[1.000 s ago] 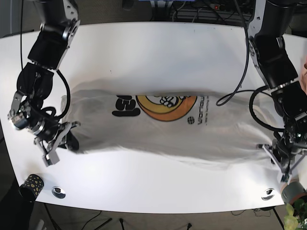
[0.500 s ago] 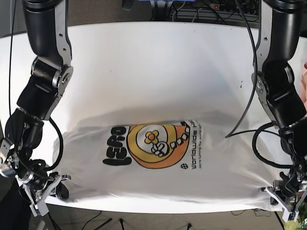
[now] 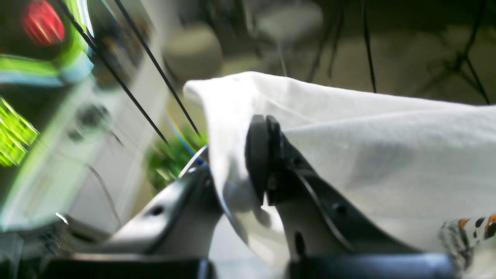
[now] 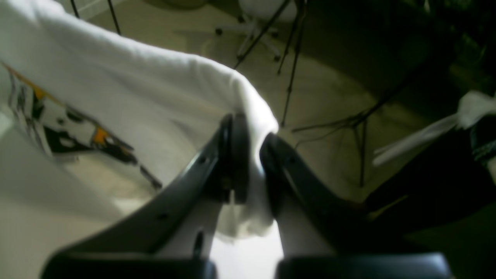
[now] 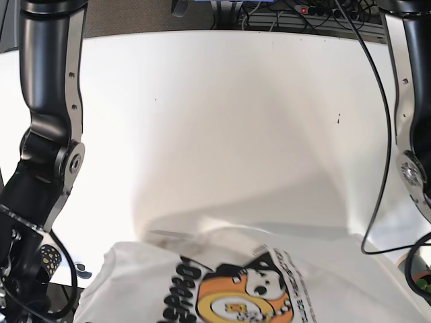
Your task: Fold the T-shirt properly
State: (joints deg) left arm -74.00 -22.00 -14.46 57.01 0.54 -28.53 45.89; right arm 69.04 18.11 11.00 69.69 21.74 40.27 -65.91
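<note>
I am holding the T-shirt (image 5: 256,282) up with both arms. In the base view it hangs at the near edge of the white table (image 5: 222,114), with only its top part and the orange and black print showing.

My left gripper (image 3: 236,162) is squeezed tight on a bunched corner of the cloth. My right gripper (image 4: 250,162) is squeezed tight on another corner, and the cloth folds over its tip. In the base view I cannot see either gripper, only the upper arms at the sides.

What could go wrong? Each grip is on a small bit of cloth near the edge. If I pull the arms apart too hard, a corner could slip out and the shirt would drop off the table edge. If I let the arms sag, the shirt would land in a heap and the fold would be crooked. The left wrist picture is blurry, so I think that arm is moving fast, and a quick swing could shake the cloth loose.

Around me there is a small dotted cup (image 5: 46,257) near the table's left edge, close to the shirt. A black cable (image 5: 377,175) hangs by my left arm and could snag. Stands and wires are on the floor beyond.
</note>
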